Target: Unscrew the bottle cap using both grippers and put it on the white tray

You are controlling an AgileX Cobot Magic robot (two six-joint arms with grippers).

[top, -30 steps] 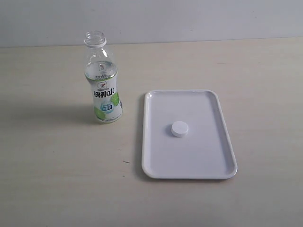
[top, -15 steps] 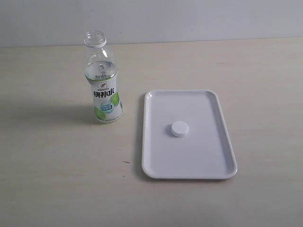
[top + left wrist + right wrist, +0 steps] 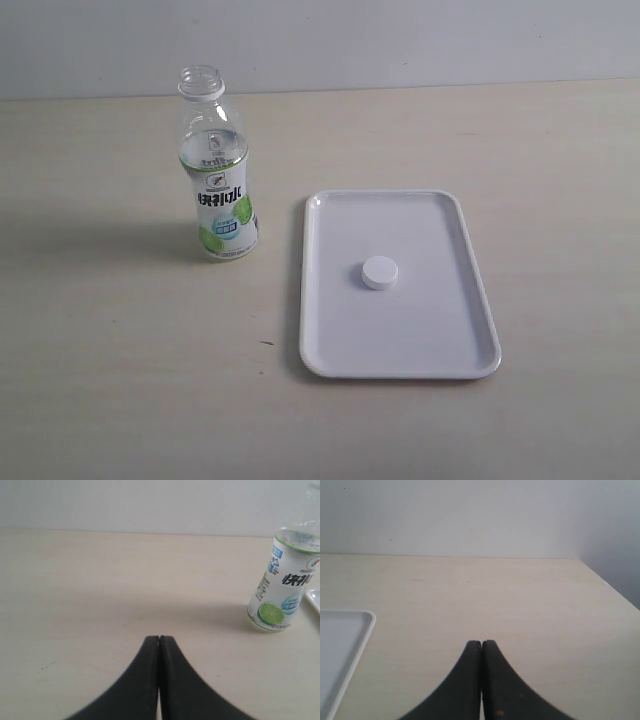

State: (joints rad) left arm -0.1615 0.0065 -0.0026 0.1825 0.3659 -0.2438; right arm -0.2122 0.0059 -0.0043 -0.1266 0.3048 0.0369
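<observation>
exterior view: the bottle (image 3: 217, 170) stood upright and uncapped on the table (image 3: 120, 350), left of the white tray (image 3: 400, 340); the bottle cap (image 3: 380, 272) lay near the tray's middle.
left wrist view: left gripper (image 3: 159, 639) was pressed together, empty, apart from the bottle (image 3: 286, 582).
right wrist view: right gripper (image 3: 481, 643) was pressed together, empty, near the tray's corner (image 3: 345, 645).

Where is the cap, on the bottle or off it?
Off. The bottle stands upright with its neck open, and the cap lies flat on the white tray beside it.
</observation>
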